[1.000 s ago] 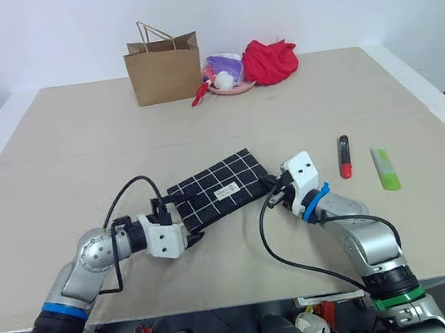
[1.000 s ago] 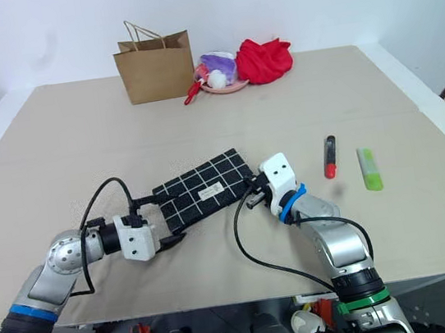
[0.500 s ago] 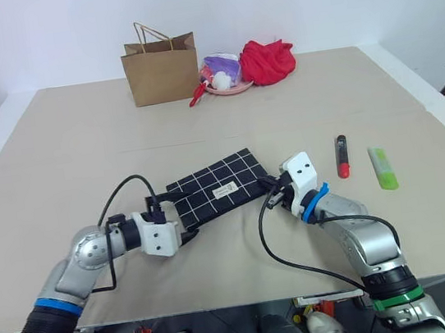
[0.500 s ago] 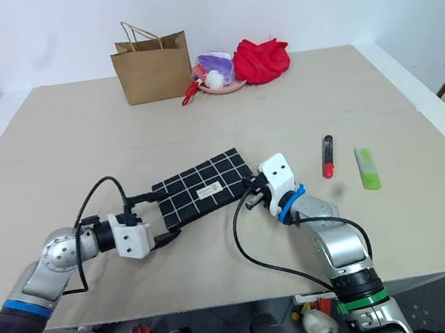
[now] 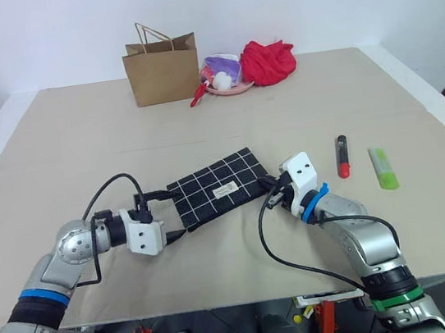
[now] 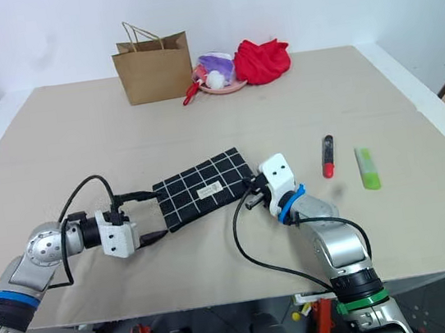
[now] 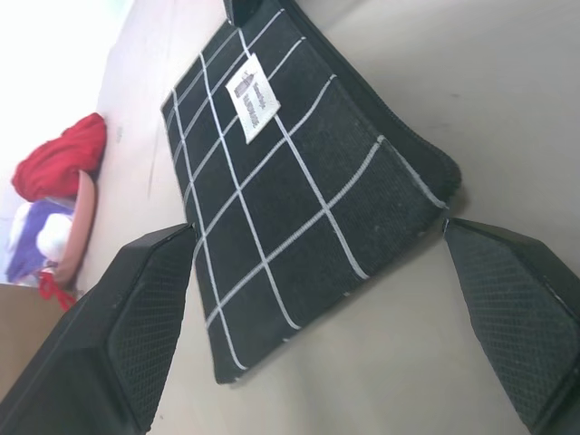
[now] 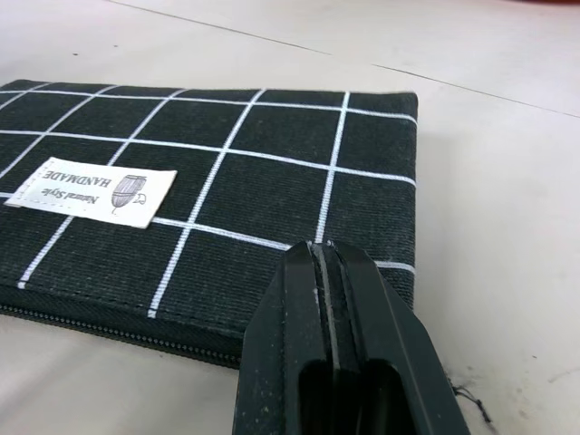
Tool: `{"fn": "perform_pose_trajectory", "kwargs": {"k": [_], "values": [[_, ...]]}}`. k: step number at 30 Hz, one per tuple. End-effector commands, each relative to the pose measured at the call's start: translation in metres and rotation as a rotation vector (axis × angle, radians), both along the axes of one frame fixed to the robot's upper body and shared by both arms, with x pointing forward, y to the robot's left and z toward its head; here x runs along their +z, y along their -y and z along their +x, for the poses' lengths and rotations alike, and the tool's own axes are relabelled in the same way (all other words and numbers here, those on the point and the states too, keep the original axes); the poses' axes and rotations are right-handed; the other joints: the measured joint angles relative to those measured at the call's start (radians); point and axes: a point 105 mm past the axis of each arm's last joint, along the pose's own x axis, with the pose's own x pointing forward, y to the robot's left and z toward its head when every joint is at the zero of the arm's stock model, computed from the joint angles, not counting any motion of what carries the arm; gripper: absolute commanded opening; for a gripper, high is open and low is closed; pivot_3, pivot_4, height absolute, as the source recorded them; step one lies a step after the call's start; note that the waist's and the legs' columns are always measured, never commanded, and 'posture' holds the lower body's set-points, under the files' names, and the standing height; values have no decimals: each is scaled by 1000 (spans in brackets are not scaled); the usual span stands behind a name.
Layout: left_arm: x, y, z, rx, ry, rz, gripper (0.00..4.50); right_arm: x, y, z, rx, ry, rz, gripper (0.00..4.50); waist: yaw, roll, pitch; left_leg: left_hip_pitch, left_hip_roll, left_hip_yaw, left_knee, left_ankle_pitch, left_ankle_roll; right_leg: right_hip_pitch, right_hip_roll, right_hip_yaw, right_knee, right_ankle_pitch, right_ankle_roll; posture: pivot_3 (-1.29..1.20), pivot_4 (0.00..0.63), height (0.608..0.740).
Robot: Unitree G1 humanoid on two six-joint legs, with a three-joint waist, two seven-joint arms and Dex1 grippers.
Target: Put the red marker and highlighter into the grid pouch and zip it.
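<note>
The grid pouch (image 5: 219,187) lies flat on the table, label up, between my two grippers. My left gripper (image 5: 172,212) is open at the pouch's left end, one finger on each side of that end and not touching it; the left wrist view has the pouch (image 7: 299,190) between the fingers (image 7: 149,299). My right gripper (image 5: 271,192) is shut, its tip resting at the pouch's right corner by the zipper (image 8: 109,328); I cannot see whether it pinches anything. The red marker (image 5: 343,156) and the highlighter (image 5: 384,168) lie side by side to the right of it.
At the table's far side stand a brown paper bag (image 5: 163,71), a pink dish with small items (image 5: 225,75) and a red cloth (image 5: 268,61). Bare tabletop (image 5: 56,165) stretches to the left and behind the pouch.
My left arm has drawn a little to the left, so its open gripper now sits at the very end of the pouch. The right gripper, pouch and pens stay put.
</note>
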Motion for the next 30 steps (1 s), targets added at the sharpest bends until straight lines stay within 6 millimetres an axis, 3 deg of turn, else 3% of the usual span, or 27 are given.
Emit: {"fn": "perform_pose_trajectory", "kwargs": {"k": [1,14,17,25,30], "values": [[-13,6,1,-7,-17,26,4500,9,1,-2,0,32,16,44,2,0,0,0,0,0,0,0,0,0,0,0,0,0,0,0,150,740],[-14,20,7,-50,28,38,4500,10,1,-3,-5,39,14,44,4,1,0,0,0,0,0,0,0,1,0,0,0,0,1,0,150,740],[-14,23,8,-61,28,32,3722,11,2,-3,-7,41,13,0,4,1,0,0,0,0,0,0,0,1,0,0,0,0,1,0,150,740],[-15,32,11,-98,36,27,121,11,2,-4,-10,42,11,0,5,3,-2,0,-1,0,0,0,0,1,0,0,0,0,1,0,150,740],[-9,36,9,-125,42,0,52,11,4,-4,-16,42,8,0,7,4,-2,0,-1,0,0,1,0,1,-1,0,0,0,1,0,150,740]]}}
